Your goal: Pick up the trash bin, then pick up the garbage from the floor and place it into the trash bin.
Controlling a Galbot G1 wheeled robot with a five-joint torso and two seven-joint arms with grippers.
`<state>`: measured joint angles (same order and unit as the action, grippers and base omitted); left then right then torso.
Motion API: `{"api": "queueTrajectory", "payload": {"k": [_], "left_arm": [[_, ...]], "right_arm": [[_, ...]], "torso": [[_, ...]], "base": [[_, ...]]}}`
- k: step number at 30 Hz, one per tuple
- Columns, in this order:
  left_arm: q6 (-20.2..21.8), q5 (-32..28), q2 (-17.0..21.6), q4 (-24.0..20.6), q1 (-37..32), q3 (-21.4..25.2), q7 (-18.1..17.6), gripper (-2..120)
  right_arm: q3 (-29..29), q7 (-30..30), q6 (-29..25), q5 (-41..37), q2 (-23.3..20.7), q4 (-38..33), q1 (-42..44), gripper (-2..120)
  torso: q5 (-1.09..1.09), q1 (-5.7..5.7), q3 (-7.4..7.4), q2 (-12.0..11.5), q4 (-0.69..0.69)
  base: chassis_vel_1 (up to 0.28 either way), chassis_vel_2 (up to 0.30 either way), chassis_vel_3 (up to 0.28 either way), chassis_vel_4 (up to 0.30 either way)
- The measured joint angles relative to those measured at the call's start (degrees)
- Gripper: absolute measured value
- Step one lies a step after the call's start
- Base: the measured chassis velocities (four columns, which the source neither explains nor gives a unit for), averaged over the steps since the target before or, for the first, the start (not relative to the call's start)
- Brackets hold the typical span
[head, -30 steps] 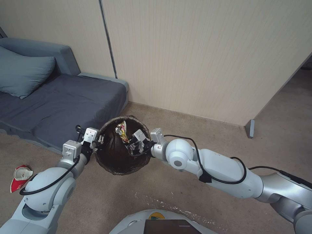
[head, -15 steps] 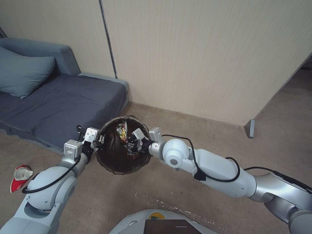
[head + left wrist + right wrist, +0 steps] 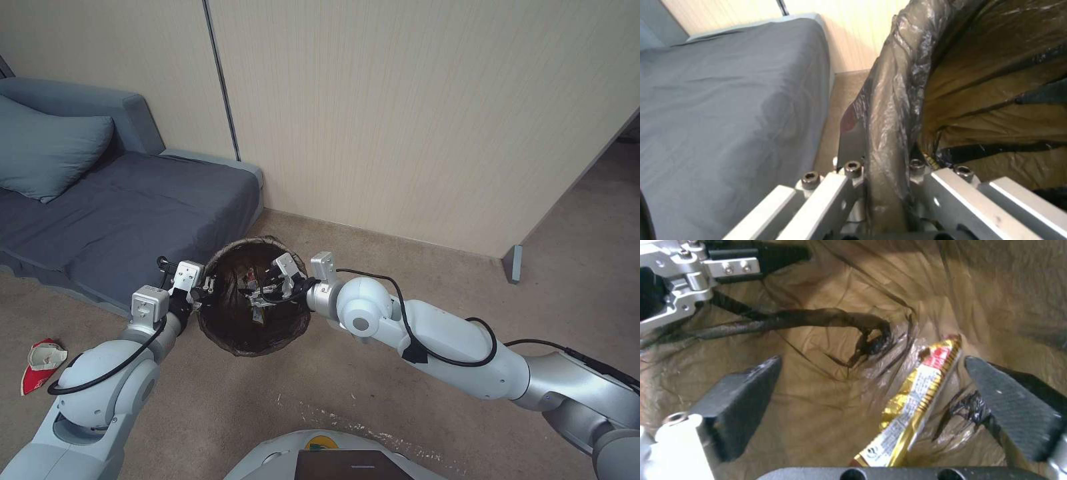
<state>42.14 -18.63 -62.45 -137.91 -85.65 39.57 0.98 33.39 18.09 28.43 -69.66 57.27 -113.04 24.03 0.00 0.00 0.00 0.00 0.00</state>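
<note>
Trash bin (image 3: pixel 230 333) base hidden, wrapper (image 3: pixel 911 403) end behind open right gripper (image 3: pixel 871 406)

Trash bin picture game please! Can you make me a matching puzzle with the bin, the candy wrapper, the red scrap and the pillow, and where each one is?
Things:
1. trash bin
2. gold snack wrapper
3. red-and-white scrap
4. pillow

Places:
A. on the sofa
B. inside the bin, between the open right gripper fingers
C. lying on the carpet
D. rim clamped by the left gripper

Pairs: 1-D, 2-B, 3-C, 4-A
</note>
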Motion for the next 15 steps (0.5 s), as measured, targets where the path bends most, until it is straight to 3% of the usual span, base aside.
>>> {"api": "queueTrajectory", "payload": {"k": [11,13,15], "left_arm": [[0.0,-0.1,0.0,0.0,0.0,0.2,0.0,0],[0.0,-0.3,-0.1,0.0,0.1,0.3,-0.1,0],[0.0,-0.1,-0.2,0.3,0.3,0.5,-0.3,0]], "right_arm": [[-1.9,-0.2,-2.3,-0.2,-1.0,-3.1,-0.3,100],[-3.7,-0.3,-3.4,-0.2,-1.7,-4.4,0.0,100],[-11.7,0.0,-5.0,-0.7,-4.5,-8.6,2.2,100]], "torso": [[0.0,0.0,0.0,0.0,0.01],[0.01,0.0,0.0,0.0,0.02],[0.01,0.0,0.0,0.0,0.0]], "base": [[0.0,0.0,0.0,0.0],[0.0,0.0,0.0,0.0],[0.0,0.0,0.0,0.0]]}}
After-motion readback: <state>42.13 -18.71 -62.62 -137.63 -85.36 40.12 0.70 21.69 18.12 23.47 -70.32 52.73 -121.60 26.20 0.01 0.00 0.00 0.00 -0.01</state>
